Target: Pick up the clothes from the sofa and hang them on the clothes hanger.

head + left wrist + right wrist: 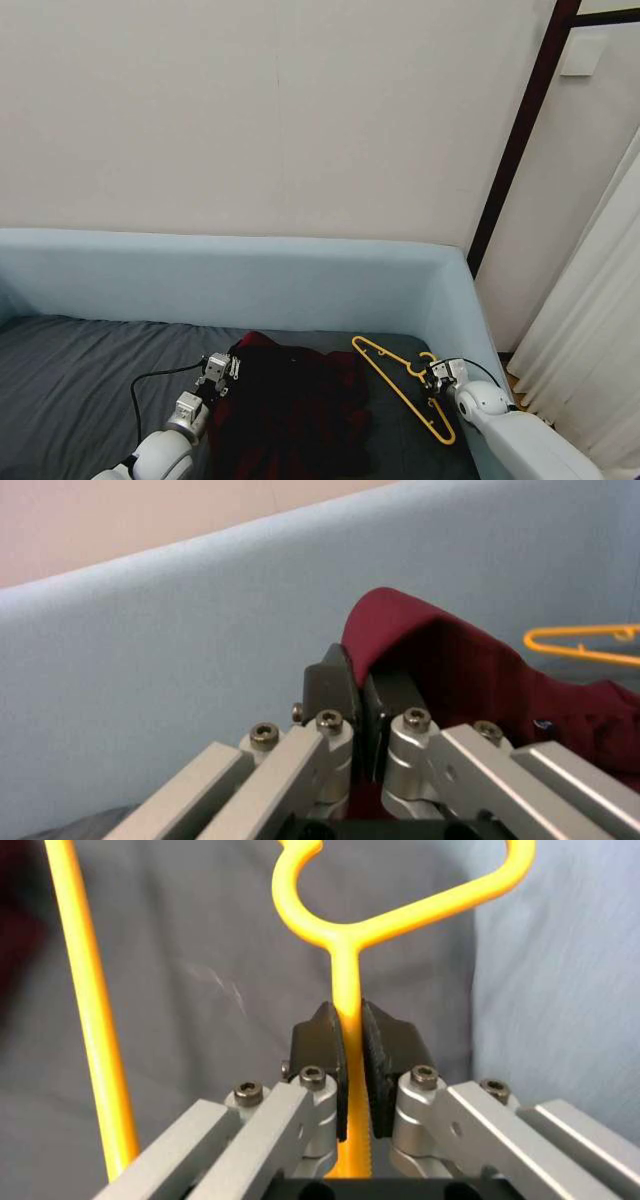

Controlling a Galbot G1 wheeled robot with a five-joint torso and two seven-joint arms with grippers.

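A dark red garment (pixel 295 410) lies bunched on the grey sofa seat (pixel 80 370). My left gripper (pixel 222 372) is at its left edge, shut on a raised fold of the red cloth (pixel 400 641), which sits between the dark pads (pixel 328 686). A yellow plastic hanger (pixel 405 385) lies to the right of the garment, and its tip (pixel 585 641) shows beyond the cloth in the left wrist view. My right gripper (pixel 437 377) is shut on one of the hanger's shoulder arms, just beside the hook (pixel 400 885).
The sofa has a pale blue backrest (pixel 230 280) and a right armrest (pixel 455 320) close beside the right gripper. A beige wall (pixel 250 110) rises behind. A white curtain (pixel 590 340) hangs at the far right, beside a dark door frame (pixel 515 150).
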